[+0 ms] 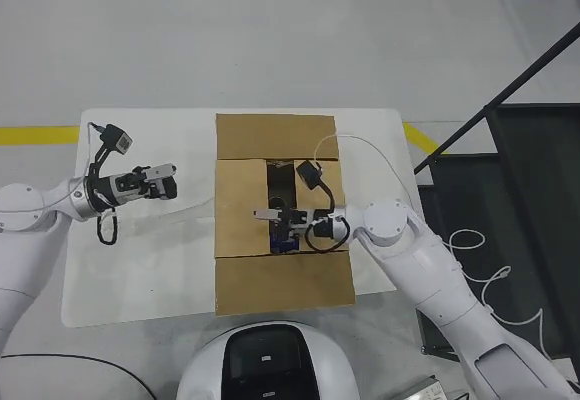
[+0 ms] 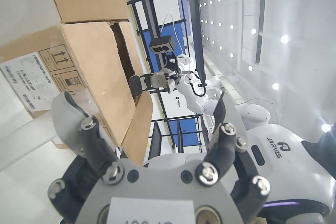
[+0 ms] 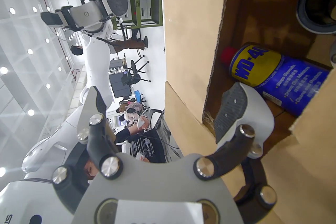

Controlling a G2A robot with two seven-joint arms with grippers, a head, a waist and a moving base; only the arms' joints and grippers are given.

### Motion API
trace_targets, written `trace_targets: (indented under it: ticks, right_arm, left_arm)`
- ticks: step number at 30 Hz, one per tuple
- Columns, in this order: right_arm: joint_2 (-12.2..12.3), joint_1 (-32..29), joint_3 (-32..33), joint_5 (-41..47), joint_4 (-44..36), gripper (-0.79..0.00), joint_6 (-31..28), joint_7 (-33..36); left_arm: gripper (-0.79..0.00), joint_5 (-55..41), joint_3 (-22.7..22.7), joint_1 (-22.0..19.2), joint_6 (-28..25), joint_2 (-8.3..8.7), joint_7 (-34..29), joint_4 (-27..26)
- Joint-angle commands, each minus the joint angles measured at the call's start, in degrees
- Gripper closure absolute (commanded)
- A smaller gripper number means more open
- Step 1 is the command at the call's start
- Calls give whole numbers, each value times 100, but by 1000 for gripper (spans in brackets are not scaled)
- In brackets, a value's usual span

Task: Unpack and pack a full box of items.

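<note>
A: Top view first: where was the box?
B: The box [image 1: 240,210] sat partly open in the middle of the table [image 1: 140,270], two flaps spread and two still over the opening. The right gripper [image 1: 267,213] was over its opening, above a spray can [image 1: 286,243]. The left gripper [image 1: 173,183] hung over the table beside the box, apart from it.
A: And the left wrist view?
B: The left gripper [image 2: 144,101] had its fingers spread wide with nothing between them, facing the side of the box [image 2: 92,57]. The right gripper [image 2: 136,84] showed farther off at the opening.
A: Right wrist view?
B: The right gripper [image 3: 164,96] was spread too, and empty. One finger [image 3: 231,109] sat inside the opening just beside the spray can [image 3: 278,78], the other outside a flap of the box [image 3: 191,25]. The can lay on its side on the box floor, near a dark round thing [image 3: 317,7].
A: Which step, then?
B: Unpacking, I judged, with the can not yet gripped. Next, the right gripper needed to swing the left flap open.
</note>
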Motion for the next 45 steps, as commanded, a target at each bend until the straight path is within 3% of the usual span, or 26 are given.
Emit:
trace_targets:
  ticks: [1,12,21,27,40,45]
  right_arm:
    - [0,-4,-1,10,-16,-785,-33,12]
    - [-9,-57,-30,42,-22,-785,-3,-83]
    - [-148,290,-528,283,272,-785,-103,300]
    - [-326,667,-967,571,266,-785,-581,436]
    - [-921,1497,-2144,440,678,-785,-1697,-451]
    - [-1166,1782,-2552,273,1095,-785,-1632,-641]
  left_arm:
    - [-785,-7,0,3,-8,1,-3,-3]
    - [-785,60,-17,69,94,-5,170,-126]
    - [-785,64,-92,-81,379,-66,230,133]
    - [-785,-55,-247,-126,268,-92,319,169]
    - [-785,-396,-871,139,200,-23,400,-482]
    - [-785,-501,-984,238,178,-30,385,-684]
